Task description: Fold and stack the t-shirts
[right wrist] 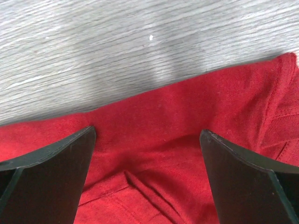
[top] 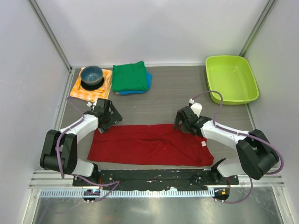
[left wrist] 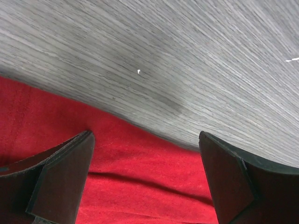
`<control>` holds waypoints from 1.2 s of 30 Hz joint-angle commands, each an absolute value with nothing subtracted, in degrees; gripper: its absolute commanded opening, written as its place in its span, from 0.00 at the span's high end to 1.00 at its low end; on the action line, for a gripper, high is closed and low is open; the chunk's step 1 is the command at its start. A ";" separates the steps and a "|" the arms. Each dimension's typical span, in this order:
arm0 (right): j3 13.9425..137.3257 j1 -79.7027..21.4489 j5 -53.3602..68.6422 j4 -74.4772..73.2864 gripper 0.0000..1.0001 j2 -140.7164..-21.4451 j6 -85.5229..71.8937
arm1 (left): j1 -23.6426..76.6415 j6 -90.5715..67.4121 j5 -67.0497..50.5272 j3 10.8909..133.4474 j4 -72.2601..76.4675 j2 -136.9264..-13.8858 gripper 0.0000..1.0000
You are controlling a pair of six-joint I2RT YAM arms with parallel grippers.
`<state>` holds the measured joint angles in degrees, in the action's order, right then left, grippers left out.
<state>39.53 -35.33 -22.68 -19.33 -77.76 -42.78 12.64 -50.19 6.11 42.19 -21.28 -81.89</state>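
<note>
A dark red t-shirt [top: 149, 145] lies flat in a long folded band across the near table. My left gripper [top: 108, 117] hovers open over its far left corner, red cloth [left wrist: 140, 172] showing between the fingers [left wrist: 60, 179]. Over the far right edge my right gripper [top: 186, 122] stands open too, above wrinkled red fabric [right wrist: 154, 154], gripping nothing. A folded green t-shirt [top: 129, 76] rests on a folded blue t-shirt [top: 147, 81] at the back of the table.
A dark bowl [top: 91, 76] sits on an orange-and-white checked cloth [top: 79, 92] at the back left. A lime green tub [top: 231, 78] stands at the back right. White walls close in both sides and the back.
</note>
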 commanded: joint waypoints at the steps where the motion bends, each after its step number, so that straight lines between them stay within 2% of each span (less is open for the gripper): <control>1: 38.06 -33.75 -20.22 -13.19 0.00 -80.06 -42.10 | 13.09 -49.75 6.06 39.90 -17.76 -85.34 0.00; 12: 39.63 -29.19 -20.04 -7.82 0.01 -91.40 -41.66 | 13.45 -49.75 8.00 42.97 -15.82 -92.19 0.00; 25: 58.87 -22.41 -24.68 -10.18 0.00 -106.34 -33.40 | 13.45 -47.90 12.04 57.47 -19.25 -102.04 0.00; 30: 61.43 -22.59 -26.89 -12.30 0.00 -101.61 -31.29 | 13.45 -46.85 10.82 64.51 -22.85 -99.77 0.00; 36: 63.28 -24.17 -22.34 -18.80 0.00 -94.49 -28.75 | 13.80 -48.60 7.65 59.51 -23.55 -87.83 0.00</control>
<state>60.20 -23.55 -24.12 -13.82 -100.75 -31.55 13.63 -47.83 9.63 61.47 -22.09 -97.69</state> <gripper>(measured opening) 0.996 0.996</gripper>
